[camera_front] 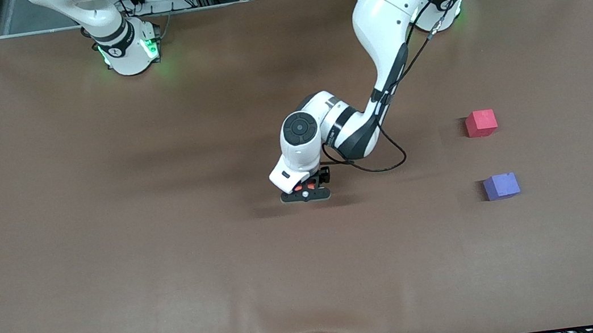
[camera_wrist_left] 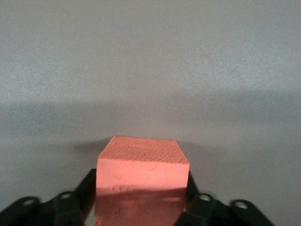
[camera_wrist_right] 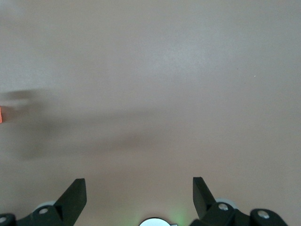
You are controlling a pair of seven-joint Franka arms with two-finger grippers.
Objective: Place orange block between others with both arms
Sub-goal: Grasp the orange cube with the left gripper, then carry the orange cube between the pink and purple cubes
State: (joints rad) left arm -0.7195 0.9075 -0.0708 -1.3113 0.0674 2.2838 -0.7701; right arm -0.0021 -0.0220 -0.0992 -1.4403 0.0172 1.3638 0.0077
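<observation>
Orange block (camera_wrist_left: pixel 141 181): you find it on the table (camera_front: pixel 112 242) near the middle, set between the jaws of the left gripper (camera_front: pixel 305 188), one finger (camera_wrist_left: pixel 87 190) to each side, jaws just starting to close on it.

Pinkish-red cube (camera_front: pixel 481 123) and blue-purple cube (camera_front: pixel 501 186): toward the left arm's end, apart, the blue-purple nearer the front camera.

Right gripper (camera_wrist_right: pixel 138 195): jaws wide, holding nothing, over bare table; that arm waits.
</observation>
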